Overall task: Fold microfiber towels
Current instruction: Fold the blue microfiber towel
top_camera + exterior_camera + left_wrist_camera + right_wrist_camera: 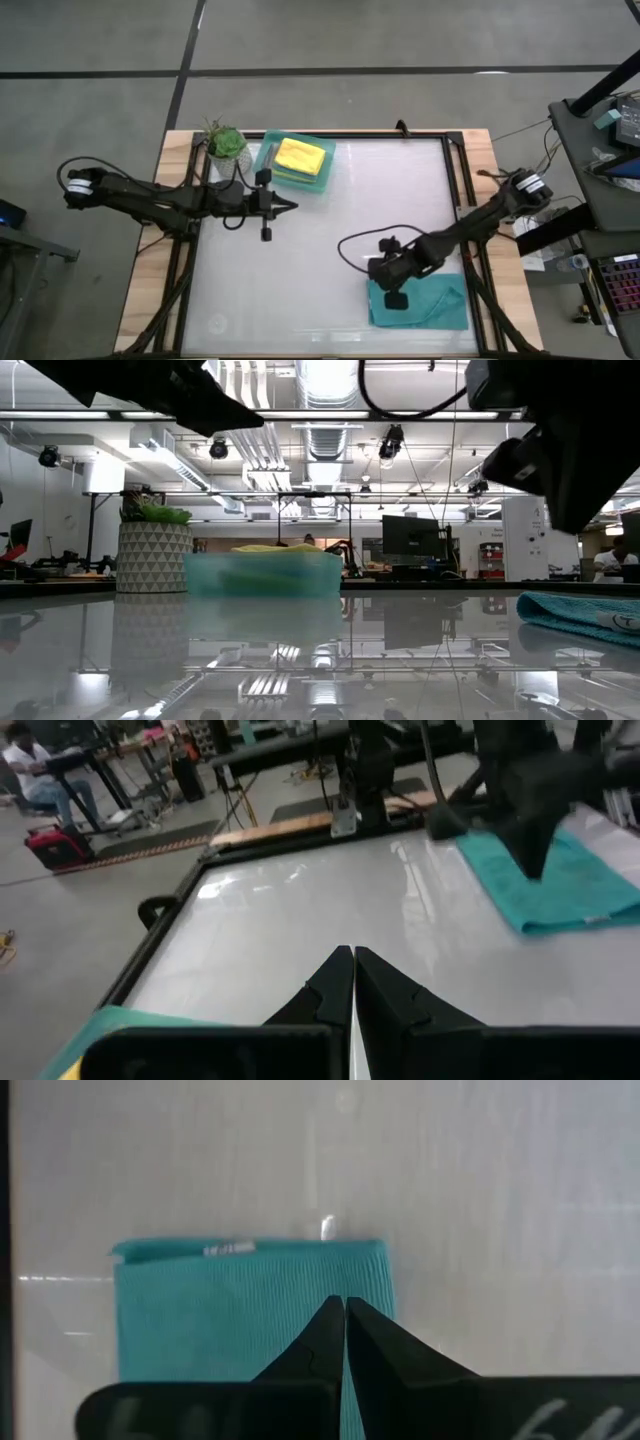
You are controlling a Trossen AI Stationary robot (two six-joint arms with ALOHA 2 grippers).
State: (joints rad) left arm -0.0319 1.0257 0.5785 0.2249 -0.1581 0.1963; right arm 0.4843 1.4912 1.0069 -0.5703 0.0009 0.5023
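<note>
Overhead, the yellow towel (pixel 299 156) lies in the mint tray (pixel 323 180) by the potted plant (pixel 225 141); the low view shows only its top edge. The right gripper (pixel 397 299), fingers pressed together and empty, hangs over the folded teal towel (pixel 430 305). The left gripper (pixel 291 207), clenched and empty, points toward mid-table.

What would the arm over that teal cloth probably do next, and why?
Probably open its jaws and lower to pinch an edge of the teal towel for another fold. The right gripper hangs over the cloth with jaws shut and nothing in them, and the towel lies flat on the table. The left gripper waits shut beside the tray, where a yellow towel already lies.
</note>
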